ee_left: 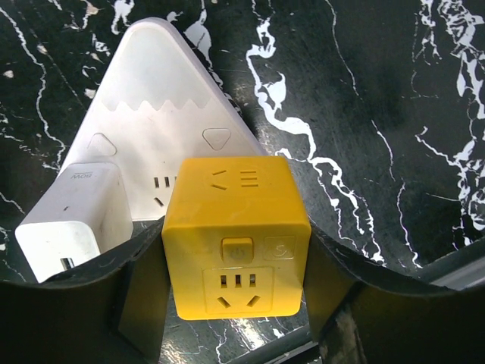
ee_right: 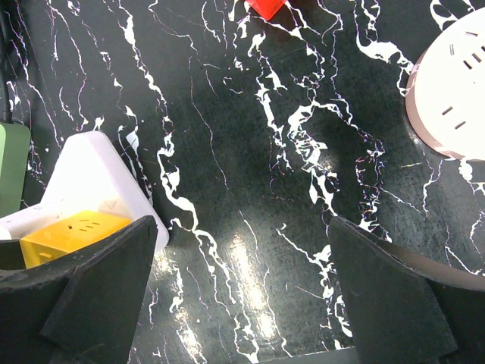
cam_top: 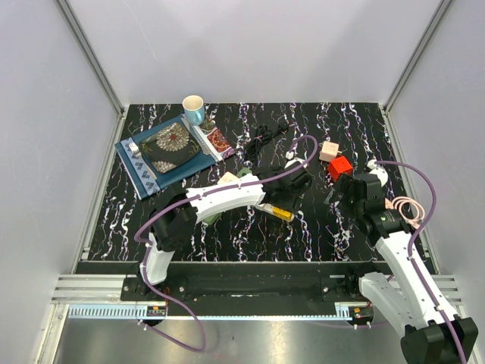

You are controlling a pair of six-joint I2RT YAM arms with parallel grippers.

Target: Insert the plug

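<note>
From above, my left gripper [cam_top: 285, 203] reached across the marbled black table [cam_top: 227, 235], with the glossy yellow cube plug [cam_top: 280, 213] at its tip. My left wrist view showed both fingers clamped on that smooth cube, a socket face towards the camera, at the wide end of a white triangular power strip [ee_left: 163, 98] beside a white charger [ee_left: 72, 220]. My right wrist view showed my right gripper [ee_right: 242, 224] spread wide, holding nothing.

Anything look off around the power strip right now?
Nothing spilled or broken. The yellow cube adapter, clamped in the left gripper, is square to the white triangular strip. The one oddity: the white charger at the strip's left corner looks tilted; whether it is seated I cannot tell. The right gripper hangs open, empty.
</note>
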